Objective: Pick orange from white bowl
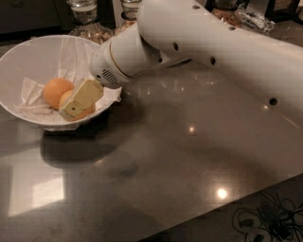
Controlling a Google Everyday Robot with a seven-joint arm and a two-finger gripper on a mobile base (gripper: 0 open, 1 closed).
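The white bowl (pixel 26 54) stands at the left on the dark counter, lined with crumpled white napkins (pixel 71 54). Two fruits lie in it side by side. The paler yellow-orange orange (pixel 89 110) is the nearer one. A deeper reddish-orange fruit (pixel 54 90) touches it on the left. My gripper (pixel 81 98), a pale yellow tip on the white arm (pixel 199 42), reaches into the bowl from the right. It is in front of the orange and hides most of it.
Glass jars of grains (pixel 87 21) stand behind the bowl, and another (pixel 127 12) is partly hidden by the arm. The glossy dark counter (pixel 180 156) stretches to the right and front. Its front edge runs at the lower right, with tangled cables (pixel 265 222) below.
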